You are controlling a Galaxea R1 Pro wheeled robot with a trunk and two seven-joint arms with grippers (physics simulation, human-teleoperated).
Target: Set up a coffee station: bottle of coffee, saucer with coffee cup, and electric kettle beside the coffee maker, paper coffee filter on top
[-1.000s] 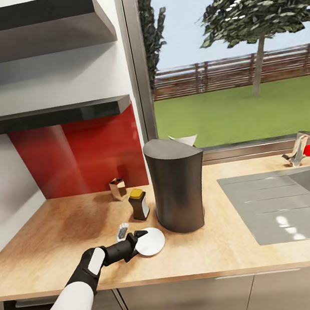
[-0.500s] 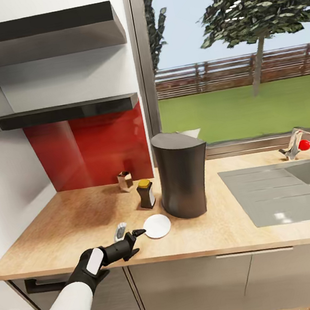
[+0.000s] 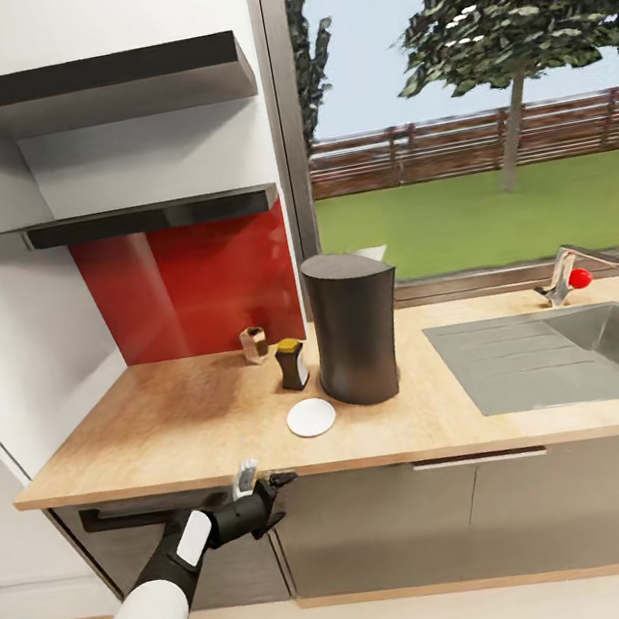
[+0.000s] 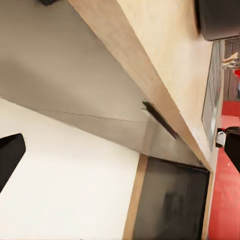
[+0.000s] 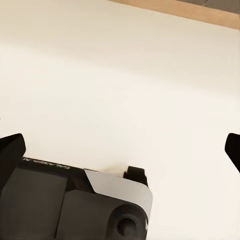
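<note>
The left gripper (image 3: 269, 481), fingers apart and empty, hangs below the countertop (image 3: 169, 431) edge, well short of the saucer (image 3: 311, 417).

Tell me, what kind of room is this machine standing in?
A home kitchen, it seems: a wooden countertop over cabinets, a steel sink with a faucet under a garden window, and a dark coffee maker beside a white saucer.
</note>
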